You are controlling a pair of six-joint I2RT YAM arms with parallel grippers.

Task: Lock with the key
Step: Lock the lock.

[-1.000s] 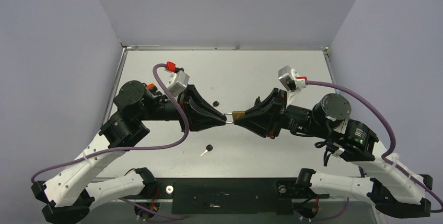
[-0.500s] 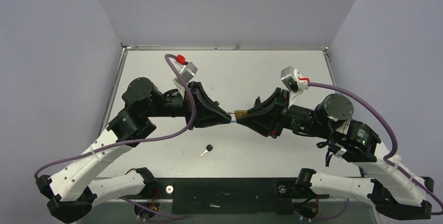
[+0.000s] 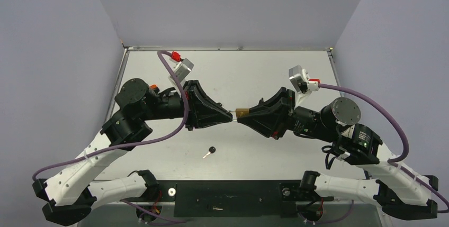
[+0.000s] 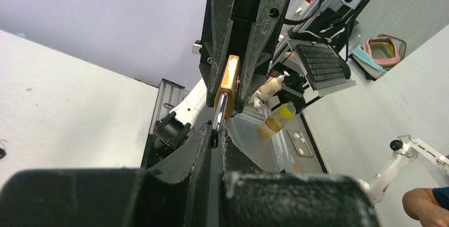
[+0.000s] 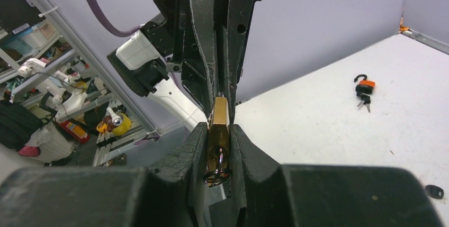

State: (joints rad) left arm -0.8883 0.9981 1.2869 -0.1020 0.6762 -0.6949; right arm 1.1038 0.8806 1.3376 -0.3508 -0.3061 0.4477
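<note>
A brass padlock (image 3: pixel 241 114) hangs in the air above the table's middle, held between both grippers. My right gripper (image 3: pixel 245 117) is shut on its brass body (image 5: pixel 218 115). A metal ring (image 5: pixel 217 176) hangs from the keyhole on the end facing the right wrist camera. My left gripper (image 3: pixel 228 116) is shut on the silver shackle (image 4: pixel 220 111) from the opposite side. In the left wrist view the brass body (image 4: pixel 230 76) sits between the right fingers (image 4: pixel 260 31). A loose key with a black head (image 3: pixel 209 152) lies on the table nearer the front edge.
A second, orange padlock with keys (image 5: pixel 364 86) lies on the white table (image 3: pixel 275 73) in the right wrist view. A small black piece (image 5: pixel 434 191) lies nearer. Grey walls enclose the back and both sides.
The left wrist has rolled and its arm has shifted, first right and then back left. The padlock stays held between both grippers, moved slightly towards the back. The loose key has not moved.
</note>
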